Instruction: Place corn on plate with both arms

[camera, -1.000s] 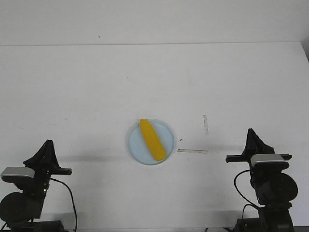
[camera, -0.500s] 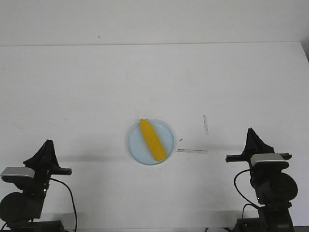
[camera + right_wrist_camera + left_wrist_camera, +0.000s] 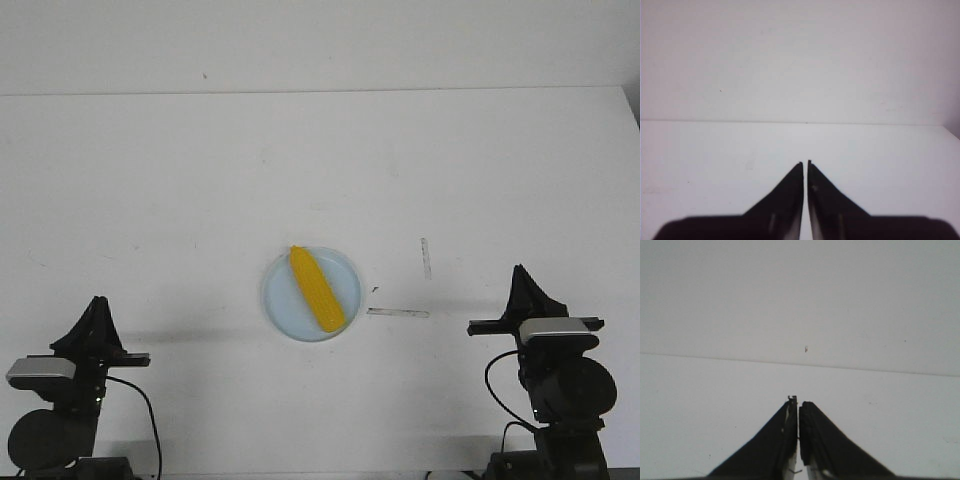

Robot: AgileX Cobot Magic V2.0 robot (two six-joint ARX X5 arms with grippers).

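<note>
Two grippers, both mine, are at the near edge of the surface (image 3: pixel 150 180): my left gripper (image 3: pixel 97 312) still moving near the near-left corner, my right gripper (image 3: pixel 520 283) parked toward the near-right corner. Each has its fingers drawn together to a hairline slit and holds nothing, as both wrist views confirm. The corn (image 3: pixel 317 289) lies diagonally across the plate (image 3: pixel 282 312), tapered end toward the far edge, blunt end toward the near edge and reaching close to the rim. The plate rests a little nearer the near edge than the middle of the surface, well apart from both grippers. Two thin strips of tape (image 3: pixel 398 313) lie just to the plate's right.

By my judgement the placement is done, so the remaining hazards are few. The corn is smooth and rounded, and the plate's rim is shallow; a jolt to the surface could roll the cob toward the rim or over it. My arms stand low beside the near edge with cables (image 3: pixel 148 425) trailing behind them, so a careless reach back toward the plate could nudge the light plastic plate and shift it. Neither wrist view shows the plate or corn, so I could not check contact from there.
</note>
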